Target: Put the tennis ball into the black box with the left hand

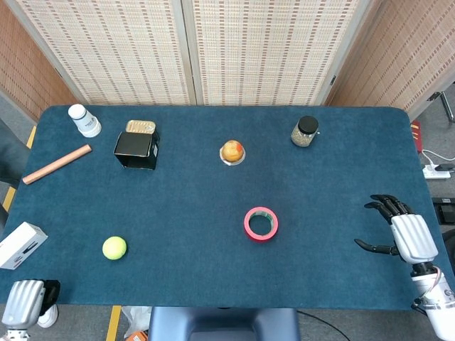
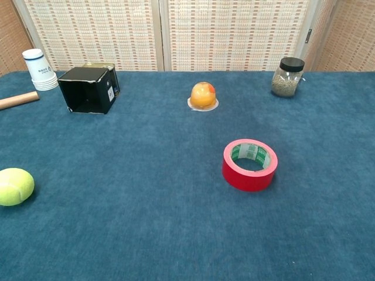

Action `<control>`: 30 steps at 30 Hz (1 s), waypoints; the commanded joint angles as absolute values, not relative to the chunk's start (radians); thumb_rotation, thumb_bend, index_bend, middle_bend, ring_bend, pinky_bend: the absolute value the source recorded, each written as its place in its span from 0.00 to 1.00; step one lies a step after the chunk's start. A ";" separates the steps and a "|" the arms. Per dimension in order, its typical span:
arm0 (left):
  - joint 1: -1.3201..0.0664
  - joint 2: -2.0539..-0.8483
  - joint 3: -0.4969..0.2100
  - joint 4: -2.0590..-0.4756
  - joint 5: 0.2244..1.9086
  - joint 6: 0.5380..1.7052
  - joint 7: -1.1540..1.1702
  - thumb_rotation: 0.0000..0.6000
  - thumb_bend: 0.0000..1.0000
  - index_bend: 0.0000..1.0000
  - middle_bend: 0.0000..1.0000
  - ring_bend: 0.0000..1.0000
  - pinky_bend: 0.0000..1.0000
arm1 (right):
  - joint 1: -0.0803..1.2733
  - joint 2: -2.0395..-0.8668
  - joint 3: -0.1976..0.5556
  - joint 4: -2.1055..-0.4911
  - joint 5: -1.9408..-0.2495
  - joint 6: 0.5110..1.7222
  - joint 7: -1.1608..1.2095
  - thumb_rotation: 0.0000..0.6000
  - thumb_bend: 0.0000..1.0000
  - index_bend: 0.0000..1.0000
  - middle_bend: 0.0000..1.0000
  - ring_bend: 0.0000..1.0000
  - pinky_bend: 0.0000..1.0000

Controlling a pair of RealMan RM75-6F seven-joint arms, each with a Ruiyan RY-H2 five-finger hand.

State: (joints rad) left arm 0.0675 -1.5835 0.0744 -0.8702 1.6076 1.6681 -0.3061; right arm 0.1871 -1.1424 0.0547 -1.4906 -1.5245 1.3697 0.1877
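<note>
I'm looking at the tennis ball (image 1: pixel 114 247) sitting on the blue table (image 1: pixel 213 277) near the near-left corner, untouched, with open cloth all around it. My left hand (image 1: pixel 23 304) is showing only as its back at the bottom-left corner of the head view, off the near edge of the table, and I cannot tell how its fingers are lying or whether anything is in them; the chest view isn't showing it at all. My right hand (image 1: pixel 403 232) is hovering at the right edge with fingers spread and nothing in it.

The reach is what I'm judging comes first: bringing the left hand up over the table edge and down onto the ball from above, fingers wide, so the ball isn't nudged into a roll. It's round on short-pile cloth, so I'm expecting it to run off at a light side touch.

The black box (image 1: pixel 136 149) is lying far-left, well apart from the ball, and in the chest view its dark opening seems to be facing the near side rather than up, though I cannot be sure. If so, I'm thinking a low approach from the near side.

A white box (image 1: pixel 20 244) is lying at the left edge, near the hand's likely path. A wooden stick (image 1: pixel 56 164) and a white cup stack (image 1: pixel 84 120) are crowding the box's left; a tin (image 1: pixel 141 127) is just behind it. The red tape roll (image 1: pixel 261 223), the orange item on its dish (image 1: pixel 232 152) and the jar (image 1: pixel 305 132) are well clear.
</note>
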 commanded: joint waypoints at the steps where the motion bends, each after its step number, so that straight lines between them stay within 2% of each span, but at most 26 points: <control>1: 0.115 -1.688 0.070 -0.820 1.604 1.722 -0.210 1.00 0.70 1.00 1.00 1.00 1.00 | 0.194 -1.142 0.051 -1.488 -1.528 1.356 0.192 0.88 0.00 0.31 0.18 0.15 0.26; 11: 0.098 -1.765 0.107 -0.902 1.661 1.690 0.020 1.00 0.71 1.00 1.00 1.00 1.00 | 0.195 -1.133 0.046 -1.484 -1.556 1.376 0.221 0.88 0.00 0.31 0.18 0.15 0.26; 21: 0.079 -1.817 0.075 -0.989 1.641 1.644 0.188 1.00 0.71 1.00 1.00 1.00 1.00 | 0.193 -1.128 0.057 -1.471 -1.541 1.386 0.255 0.88 0.00 0.31 0.18 0.15 0.26; 30: 0.056 -1.833 0.102 -1.101 1.676 1.605 0.338 1.00 0.71 1.00 1.00 1.00 1.00 | 0.198 -1.121 0.051 -1.470 -1.548 1.378 0.270 0.88 0.00 0.31 0.18 0.15 0.26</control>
